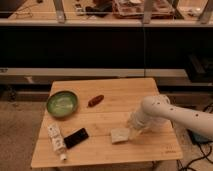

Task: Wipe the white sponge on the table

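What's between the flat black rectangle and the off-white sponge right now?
Nothing: in the camera view only bare light wooden table separates the flat black rectangle from the off-white rectangular sponge. The hand sits at the sponge's opposite edge.

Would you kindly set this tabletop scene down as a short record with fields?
surface: light wooden table
task item: white sponge, flat, front right
end effector: low at the sponge's right edge, shut on it
back left: green bowl, with a reddish-brown item to its right
front left: white tube and black rectangle, side by side
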You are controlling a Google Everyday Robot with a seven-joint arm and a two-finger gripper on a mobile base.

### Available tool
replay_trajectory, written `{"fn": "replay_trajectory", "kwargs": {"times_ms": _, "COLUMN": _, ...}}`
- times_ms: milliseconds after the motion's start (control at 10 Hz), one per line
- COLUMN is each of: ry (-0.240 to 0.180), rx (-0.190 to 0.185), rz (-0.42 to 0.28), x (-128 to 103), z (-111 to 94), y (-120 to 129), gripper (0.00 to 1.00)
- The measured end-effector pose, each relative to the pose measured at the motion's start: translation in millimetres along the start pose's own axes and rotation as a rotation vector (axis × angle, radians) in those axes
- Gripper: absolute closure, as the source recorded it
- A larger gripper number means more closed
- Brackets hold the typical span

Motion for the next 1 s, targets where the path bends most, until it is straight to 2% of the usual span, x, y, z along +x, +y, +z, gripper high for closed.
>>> {"fn": "replay_trajectory", "kwargs": {"times_ms": 400, "ry": -0.025, "rx": 0.025, "rz": 0.007, "x": -3.9, "z": 6.8, "y": -46.4, "gripper": 0.95}}
{"fn": "replay_trajectory", "kwargs": {"times_ms": 700, "ry": -0.037, "rx": -0.001, "rz": -0.020, "x": -20.3, "z": 23.0, "y": -71.5, "gripper": 0.95}}
{"fn": "replay_trajectory", "kwargs": {"times_ms": 1000, "ry": -0.060, "rx": -0.034, "rz": -0.092, "x": -53.7, "z": 43.5, "y": -86.4, "gripper": 0.95}}
